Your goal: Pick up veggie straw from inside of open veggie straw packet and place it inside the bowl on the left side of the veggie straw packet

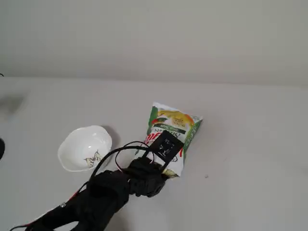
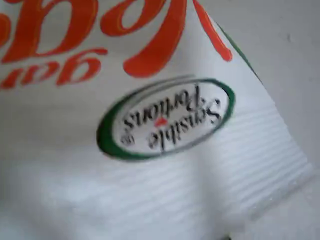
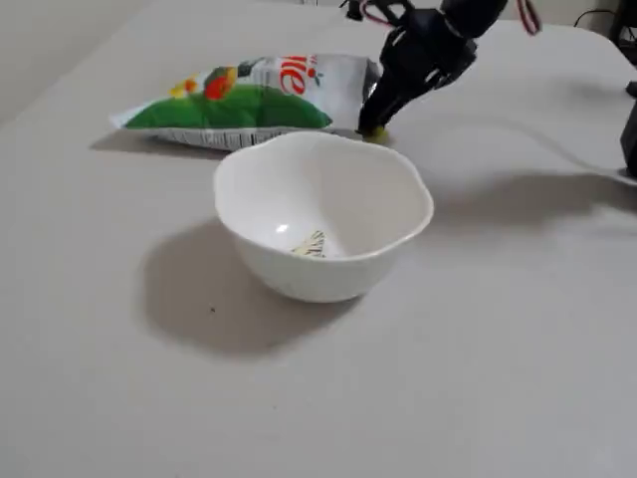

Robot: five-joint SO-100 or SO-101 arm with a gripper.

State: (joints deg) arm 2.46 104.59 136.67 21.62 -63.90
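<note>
The white and green veggie straw packet (image 1: 168,126) lies flat on the table and fills the wrist view (image 2: 150,150); in a fixed view it lies behind the bowl (image 3: 249,100). The white wavy-rimmed bowl (image 1: 72,144) stands left of it, with only its floral mark inside (image 3: 328,159). My black gripper (image 3: 370,125) points down at the packet's end nearest the arm. A small pale yellow piece, apparently a veggie straw (image 3: 378,135), shows at its tip on the table. The fingers look narrow there, but I cannot tell whether they grip it. In a fixed view the arm's body hides the gripper (image 1: 163,174).
The arm (image 1: 106,192) reaches in from the lower left, with cables looping over it. A dark object (image 3: 630,139) stands at the right edge. The pale table (image 1: 240,159) is bare to the right of the packet.
</note>
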